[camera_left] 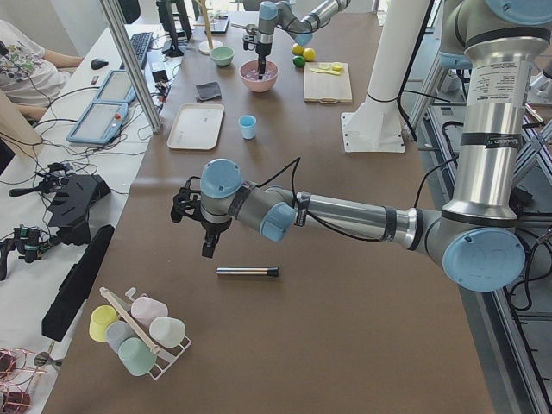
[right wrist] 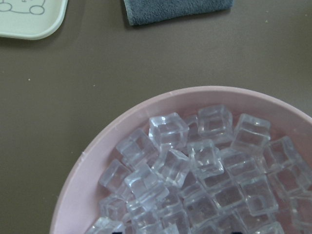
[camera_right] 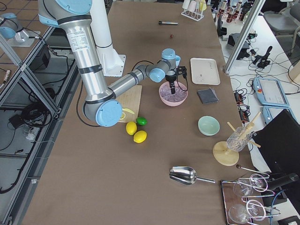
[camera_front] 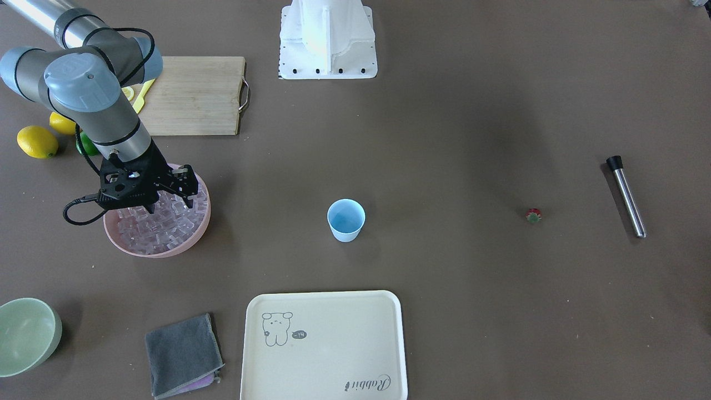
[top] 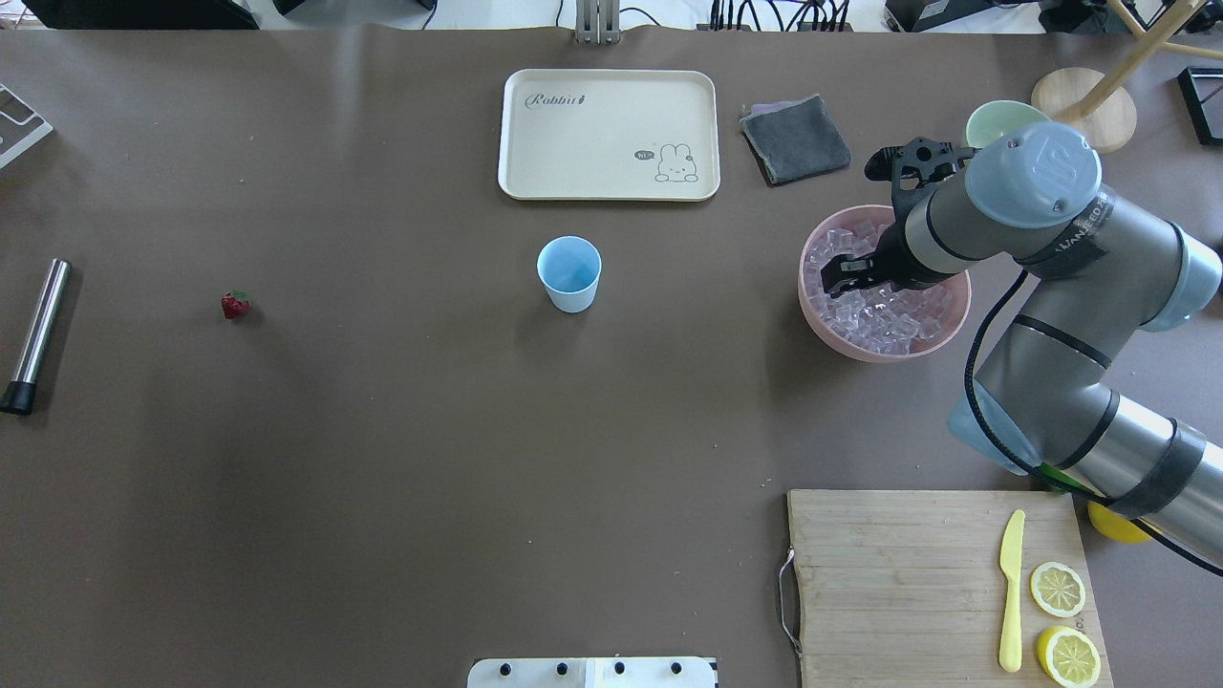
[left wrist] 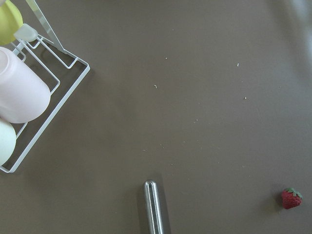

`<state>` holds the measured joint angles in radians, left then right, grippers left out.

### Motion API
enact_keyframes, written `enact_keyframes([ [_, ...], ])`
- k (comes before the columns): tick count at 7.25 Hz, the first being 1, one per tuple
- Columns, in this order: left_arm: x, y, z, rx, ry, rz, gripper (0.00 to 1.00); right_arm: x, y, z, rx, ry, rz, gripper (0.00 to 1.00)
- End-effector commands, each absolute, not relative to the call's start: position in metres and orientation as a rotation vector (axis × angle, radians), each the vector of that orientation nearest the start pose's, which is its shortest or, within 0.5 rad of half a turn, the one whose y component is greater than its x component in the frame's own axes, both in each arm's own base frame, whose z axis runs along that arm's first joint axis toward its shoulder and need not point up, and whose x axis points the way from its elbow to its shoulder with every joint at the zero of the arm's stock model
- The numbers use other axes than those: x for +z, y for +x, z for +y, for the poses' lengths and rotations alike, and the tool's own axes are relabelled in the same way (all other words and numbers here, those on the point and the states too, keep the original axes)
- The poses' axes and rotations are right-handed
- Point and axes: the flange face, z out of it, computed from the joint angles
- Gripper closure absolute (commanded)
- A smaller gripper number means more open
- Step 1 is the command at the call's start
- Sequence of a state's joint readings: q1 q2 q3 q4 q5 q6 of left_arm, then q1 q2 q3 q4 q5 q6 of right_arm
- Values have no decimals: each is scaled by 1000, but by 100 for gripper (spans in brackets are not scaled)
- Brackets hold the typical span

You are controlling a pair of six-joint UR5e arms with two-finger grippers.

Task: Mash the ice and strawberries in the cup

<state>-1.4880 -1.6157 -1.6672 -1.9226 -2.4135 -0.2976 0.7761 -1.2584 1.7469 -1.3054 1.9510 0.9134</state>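
The light blue cup [camera_front: 346,220] [top: 569,273] stands upright and empty mid-table. The ice [camera_front: 161,230] [right wrist: 204,165] fills a pink bowl [top: 865,352]. My right gripper [camera_front: 168,206] [top: 841,282] hangs open just above the ice, with nothing between its fingers. The tiny strawberry [top: 235,305] [left wrist: 291,199] lies alone on the table far from the cup. My left gripper [camera_left: 205,243] shows only in the exterior left view, hovering above a steel muddler [camera_left: 247,271] [top: 36,333]. I cannot tell whether it is open or shut.
A cream tray [top: 609,134], a grey cloth [top: 795,139] and a pale green bowl [camera_front: 25,333] lie beyond the cup. A cutting board [top: 898,583] with a yellow knife and lemon halves is near the right arm. A cup rack [left wrist: 29,92] stands by the muddler.
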Motion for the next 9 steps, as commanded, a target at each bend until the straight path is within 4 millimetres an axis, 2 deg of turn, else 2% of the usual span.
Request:
enact_keyframes([
  [1,543,-15,-529,9,298,896,3,391,-369,-498,-30,207,-786,29],
  [4,543,-15,-530,9,299,896,3,396,-374,-498,-31,196,-780,29],
  [6,542,-15,-530,10,301,896,3,390,-377,-500,-30,200,-787,29],
  [9,541,-15,-530,11,302,896,3,393,-381,-497,-30,193,-784,38],
])
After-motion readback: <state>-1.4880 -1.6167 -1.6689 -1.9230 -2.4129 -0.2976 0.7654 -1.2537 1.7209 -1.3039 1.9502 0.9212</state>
